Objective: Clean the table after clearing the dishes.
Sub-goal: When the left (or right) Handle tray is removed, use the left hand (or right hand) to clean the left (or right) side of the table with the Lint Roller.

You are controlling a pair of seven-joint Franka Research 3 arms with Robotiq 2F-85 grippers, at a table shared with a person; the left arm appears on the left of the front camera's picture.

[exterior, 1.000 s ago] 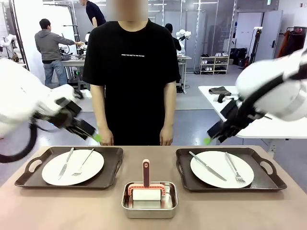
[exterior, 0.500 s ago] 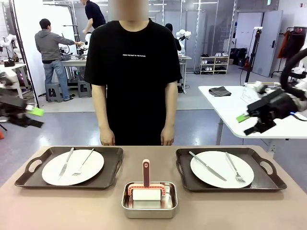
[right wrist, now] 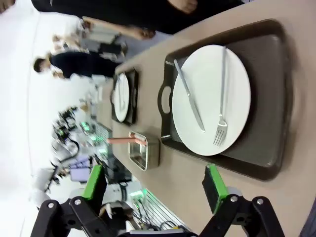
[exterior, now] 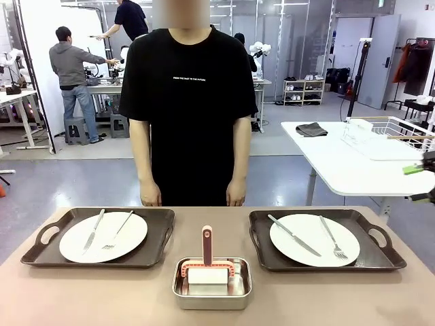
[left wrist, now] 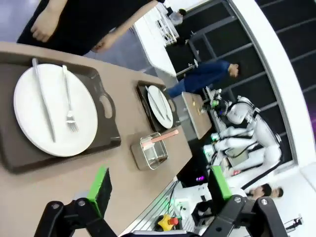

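Grippers first. Left gripper (left wrist: 159,183): jaws spread wide, green pads far apart, nothing between them, held above the table (exterior: 102,292) and touching nothing. Right gripper (right wrist: 153,183): likewise wide open and empty, up in the air off the table's right end; one of its green pads (exterior: 412,169) shows at the front view's right edge, in front of the white table (exterior: 340,163) that carries a wire rack (exterior: 391,132).

Dishes sit on the tan table in two sets, well apart. Left tray (exterior: 160,224), dark brown with handles, lies at the far left and holds the left plate (exterior: 129,244), round and white. On that plate are a knife (exterior: 93,231) and a fork (exterior: 117,231), side by side, both slanting. Right tray (exterior: 262,238) mirrors it at the far right, with the right plate (exterior: 289,250) carrying its own knife (exterior: 293,236) and fork (exterior: 331,239).

Between the trays, nearer the robot's edge, stands a small steel pan (exterior: 211,302). Inside it rests a cleaning tool (exterior: 207,244) with a pinkish handle and a white block; the handle pokes out over the pan's far rim.

Person (exterior: 190,102) in a black T-shirt stands at the far side, centred, arms hanging, both hands just behind the table's far edge and touching nothing on it.
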